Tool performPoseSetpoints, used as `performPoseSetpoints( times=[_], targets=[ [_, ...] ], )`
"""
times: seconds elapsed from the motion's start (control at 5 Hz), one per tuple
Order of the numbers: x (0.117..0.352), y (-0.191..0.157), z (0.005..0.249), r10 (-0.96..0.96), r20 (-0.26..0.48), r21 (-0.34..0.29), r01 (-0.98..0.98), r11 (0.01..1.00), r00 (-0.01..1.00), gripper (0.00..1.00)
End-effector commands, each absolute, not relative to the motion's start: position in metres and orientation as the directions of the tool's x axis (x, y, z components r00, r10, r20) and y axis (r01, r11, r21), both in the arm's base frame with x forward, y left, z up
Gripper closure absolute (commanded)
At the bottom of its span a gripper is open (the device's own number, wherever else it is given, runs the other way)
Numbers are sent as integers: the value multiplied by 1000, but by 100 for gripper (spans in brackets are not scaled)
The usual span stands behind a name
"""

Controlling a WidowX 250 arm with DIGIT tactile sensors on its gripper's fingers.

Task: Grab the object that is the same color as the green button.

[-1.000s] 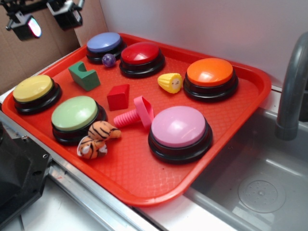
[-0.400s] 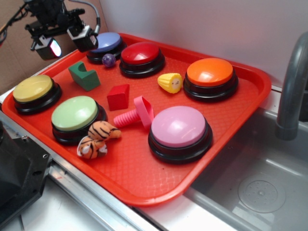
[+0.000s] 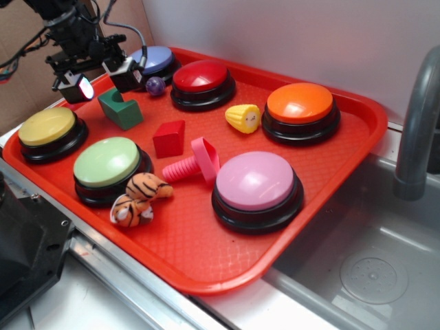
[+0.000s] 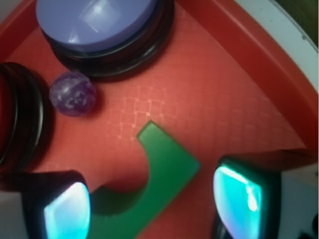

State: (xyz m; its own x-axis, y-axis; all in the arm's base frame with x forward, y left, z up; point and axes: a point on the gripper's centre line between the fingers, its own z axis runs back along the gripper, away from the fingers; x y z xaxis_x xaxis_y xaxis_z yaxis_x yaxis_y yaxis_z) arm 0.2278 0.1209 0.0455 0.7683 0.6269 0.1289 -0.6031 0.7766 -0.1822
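The object, a dark green block (image 3: 120,108) with a curved notch in its top, lies at the tray's back left. My gripper (image 3: 101,77) hangs open just above and behind it, one finger on each side. In the wrist view the green block (image 4: 159,184) lies between my two spread fingertips (image 4: 67,211), with a gap on the right side; my gripper (image 4: 154,204) holds nothing. The green button (image 3: 106,162), pale green dome on a black base, sits at the tray's front left.
On the red tray (image 3: 206,261): yellow button (image 3: 47,126), blue button (image 3: 152,60), red button (image 3: 201,76), orange button (image 3: 300,103), pink button (image 3: 255,181), purple marble (image 3: 156,85), red block (image 3: 169,137), pink screw (image 3: 196,163), corn toy (image 3: 244,117), tiger toy (image 3: 137,198). Sink and faucet (image 3: 416,124) right.
My gripper has come down and to the right from the upper left corner, and now straddles the green block. Nothing on the tray has moved.
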Motion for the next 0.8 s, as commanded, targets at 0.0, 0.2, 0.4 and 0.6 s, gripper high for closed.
performPoseSetpoints(
  times=[0.0, 0.2, 0.4, 0.6],
  targets=[
    [232, 132, 37, 612, 151, -166, -591, 790, 776, 0],
    [231, 134, 29, 624, 135, -172, -602, 779, 769, 0],
    [231, 134, 28, 635, 142, -169, -613, 771, 759, 96],
    [230, 135, 28, 646, 142, -175, -624, 762, 750, 100]
  ],
)
